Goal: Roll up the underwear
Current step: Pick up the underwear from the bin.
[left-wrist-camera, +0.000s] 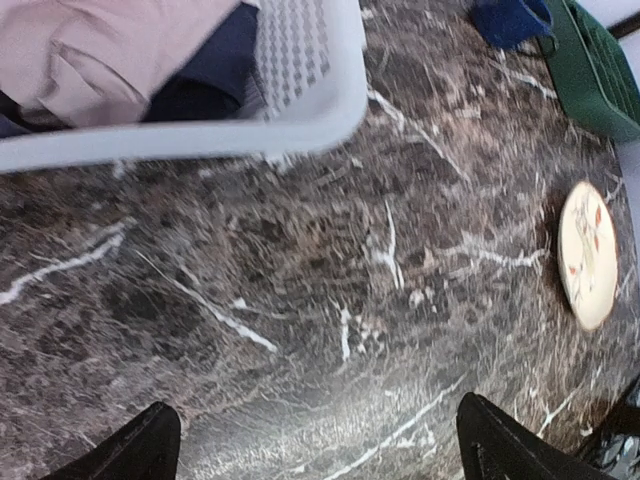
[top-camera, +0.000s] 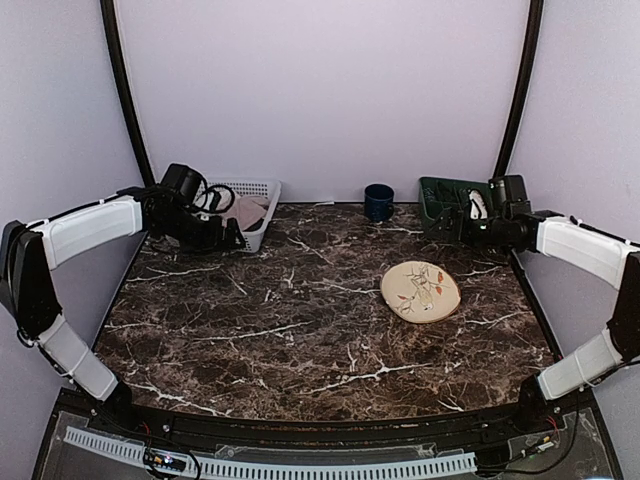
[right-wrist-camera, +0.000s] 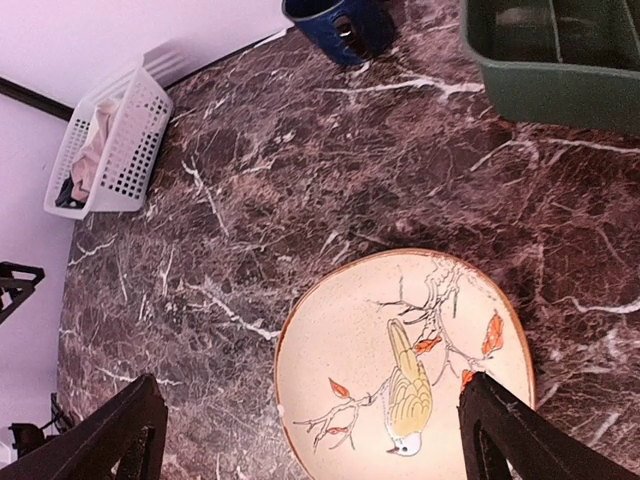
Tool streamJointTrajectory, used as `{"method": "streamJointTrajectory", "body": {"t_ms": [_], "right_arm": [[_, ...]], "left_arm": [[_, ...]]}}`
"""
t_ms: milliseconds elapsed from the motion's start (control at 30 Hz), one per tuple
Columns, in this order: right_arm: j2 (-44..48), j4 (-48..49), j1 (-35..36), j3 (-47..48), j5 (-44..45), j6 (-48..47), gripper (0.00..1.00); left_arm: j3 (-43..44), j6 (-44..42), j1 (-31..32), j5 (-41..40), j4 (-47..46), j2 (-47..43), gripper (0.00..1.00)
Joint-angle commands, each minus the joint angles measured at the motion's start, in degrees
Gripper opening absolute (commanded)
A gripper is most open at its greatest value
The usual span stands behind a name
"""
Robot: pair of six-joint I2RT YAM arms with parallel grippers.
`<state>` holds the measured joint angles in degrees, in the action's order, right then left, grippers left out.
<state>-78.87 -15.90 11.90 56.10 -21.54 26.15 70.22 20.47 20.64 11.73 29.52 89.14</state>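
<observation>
The left gripper (left-wrist-camera: 320, 455) gapes wide, holding nothing. Just beyond its fingers the white basket (left-wrist-camera: 300, 110) holds the underwear (left-wrist-camera: 100, 50), bunched over a dark navy garment (left-wrist-camera: 215, 65). The right gripper (right-wrist-camera: 320, 440), equally wide and bare, has the bird plate (right-wrist-camera: 340, 340) on the table below it, with a blue mug (right-wrist-camera: 335, 25) and a green bin (right-wrist-camera: 550, 70) beyond.

Both arms stretched out toward the far corners; the left gripper (left-wrist-camera: 322, 452) and right gripper (right-wrist-camera: 315, 440) held their fingers wide apart.

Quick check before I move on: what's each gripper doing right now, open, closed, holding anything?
Left gripper: open, holding nothing.
Right gripper: open, holding nothing.
</observation>
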Motion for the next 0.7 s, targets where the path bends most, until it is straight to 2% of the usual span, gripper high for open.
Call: {"method": "streamJointTrajectory", "body": {"t_ms": [0,100,133,233,367,433,667], "right_arm": [[1.6,-1.7,-0.7,4.1,6.9,0.7,1.00],[3.3,-2.7,-1.4,4.4,7.1,0.5,1.00],[3.8,-2.0,-1.6,4.1,6.5,0.9,1.00],[5.4,0.5,-2.1,2.1,5.4,2.8,1.00],[5.1,3.9,-3.0,1.2,-0.1,2.3,1.00],[3.6,4.0,-3.1,2.4,-2.2,2.4,1.00],[-0.8,4.2,-3.4,5.7,-5.7,4.3,1.00]], "left_arm": [[11.8,4.1,-2.0,-12.3,2.5,2.2,0.99],[22.3,1.2,-3.9,-15.2,6.7,9.7,0.99],[28.2,-0.2,-4.9,-15.4,8.8,12.6,0.99],[37.5,-0.2,-9.7,-9.7,11.4,19.8,0.99],[44.2,-2.5,-13.5,-1.4,8.0,25.8,0.99],[48.2,-3.2,-14.4,-0.4,8.9,30.0,0.99],[51.4,-4.6,-15.8,0.9,7.2,39.4,0.85]]}}
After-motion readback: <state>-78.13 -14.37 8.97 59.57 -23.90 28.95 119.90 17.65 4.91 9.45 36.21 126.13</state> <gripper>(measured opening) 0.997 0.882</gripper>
